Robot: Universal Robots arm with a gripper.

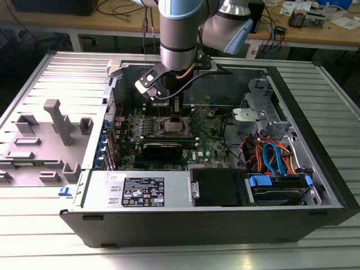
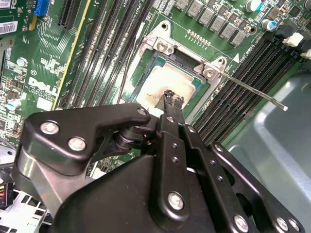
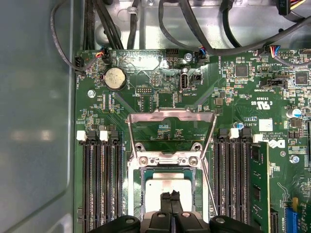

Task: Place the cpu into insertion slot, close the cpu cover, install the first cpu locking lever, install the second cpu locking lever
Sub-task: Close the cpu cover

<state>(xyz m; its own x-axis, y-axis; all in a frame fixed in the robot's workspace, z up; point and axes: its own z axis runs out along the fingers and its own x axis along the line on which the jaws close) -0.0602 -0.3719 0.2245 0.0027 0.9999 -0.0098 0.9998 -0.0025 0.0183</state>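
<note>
While cpu cover [image 3: 171,115] open, jaws together atop seated cpu [image 3: 154,190].

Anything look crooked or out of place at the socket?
Nothing stands out. The chip sits square in the socket, the cover is swung open, and one lever juts free.

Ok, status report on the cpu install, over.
Gripper at the cpu, jaws shut. Cpu seated in insertion slot. Cpu cover open, lever swung out.
</note>
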